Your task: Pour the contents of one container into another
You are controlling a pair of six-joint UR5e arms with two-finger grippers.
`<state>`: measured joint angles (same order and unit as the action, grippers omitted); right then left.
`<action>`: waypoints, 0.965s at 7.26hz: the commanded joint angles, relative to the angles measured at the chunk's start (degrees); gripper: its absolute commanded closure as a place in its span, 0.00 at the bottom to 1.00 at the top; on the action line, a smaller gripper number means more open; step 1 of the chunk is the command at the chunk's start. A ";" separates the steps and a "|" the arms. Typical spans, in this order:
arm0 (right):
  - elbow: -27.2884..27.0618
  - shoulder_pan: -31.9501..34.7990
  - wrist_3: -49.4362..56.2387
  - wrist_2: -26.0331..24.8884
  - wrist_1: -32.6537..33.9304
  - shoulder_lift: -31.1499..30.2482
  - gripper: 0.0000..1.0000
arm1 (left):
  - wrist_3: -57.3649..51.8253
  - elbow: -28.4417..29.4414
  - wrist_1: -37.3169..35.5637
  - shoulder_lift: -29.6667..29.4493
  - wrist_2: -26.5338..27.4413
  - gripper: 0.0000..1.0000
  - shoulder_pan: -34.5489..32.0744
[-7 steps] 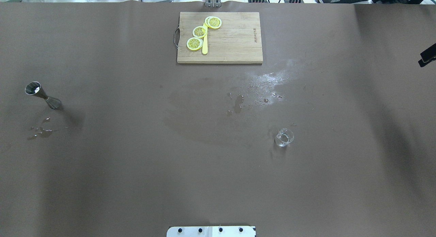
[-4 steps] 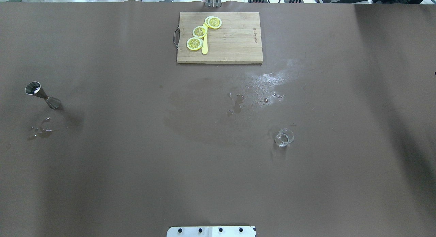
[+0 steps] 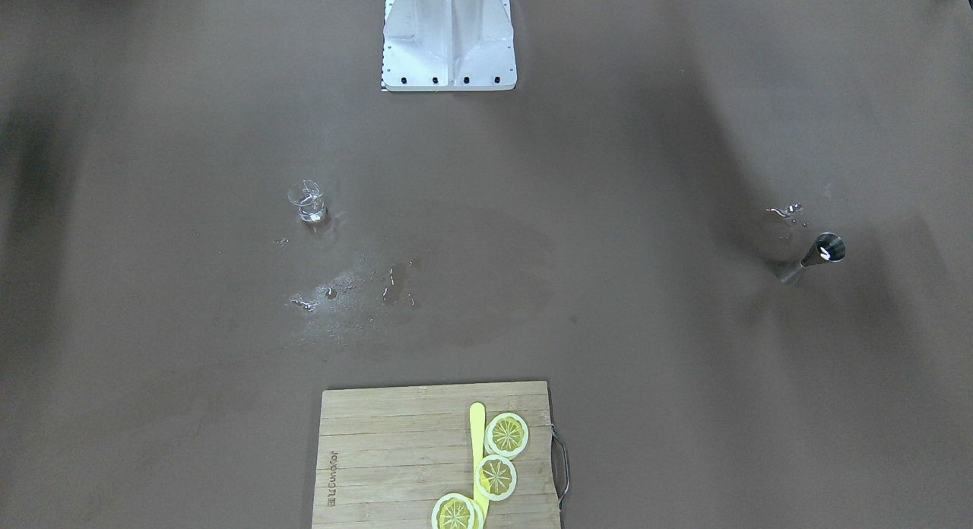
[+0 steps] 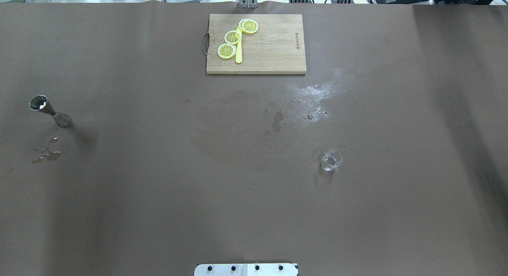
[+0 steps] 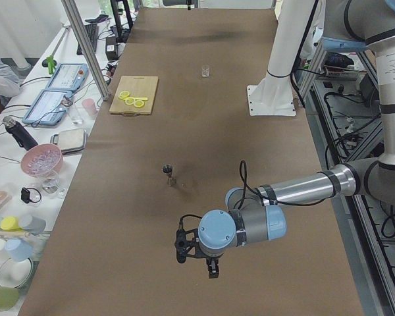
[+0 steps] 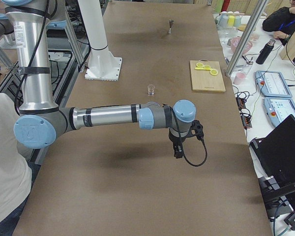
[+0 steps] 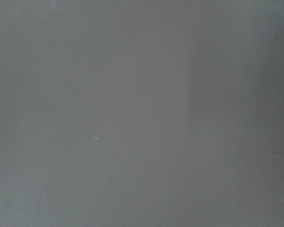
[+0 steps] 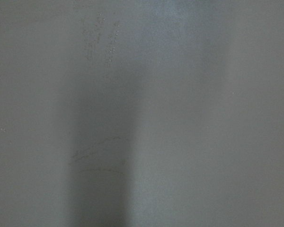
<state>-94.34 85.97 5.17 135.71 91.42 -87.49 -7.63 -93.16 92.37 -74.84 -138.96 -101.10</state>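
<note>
On the brown table (image 4: 158, 196), the small clear glass beaker (image 4: 331, 160) stands right of centre, the shiny hourglass steel jigger (image 4: 49, 110) far left. Whether the left gripper (image 5: 212, 271) and right gripper (image 6: 177, 152) are parted, I cannot tell. Spilled water (image 4: 311, 95) lies near; wet glass could slip when grasped.

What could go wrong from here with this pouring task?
1. The beaker and the jigger stand far apart, so liquid may spill on the way.
2. The jigger is tall on a narrow base; a nudge could tip it.
3. Puddles lie near it, so it might slide if pushed.
</note>
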 commanded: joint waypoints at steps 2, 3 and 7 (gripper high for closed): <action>-0.76 3.05 0.37 2.01 0.69 -0.31 0.00 | -0.19 -4.37 -0.78 3.45 0.01 0.01 -0.77; -0.93 3.24 0.37 1.93 0.78 -0.31 0.00 | -0.28 -6.40 -0.78 5.13 0.01 0.02 -0.77; -0.85 3.24 0.37 1.84 0.78 -0.31 0.00 | -0.28 -8.61 -0.78 6.90 0.10 0.02 -1.03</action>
<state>-95.26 89.19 5.54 137.62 92.19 -87.80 -7.91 -101.33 91.58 -68.04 -138.93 -102.10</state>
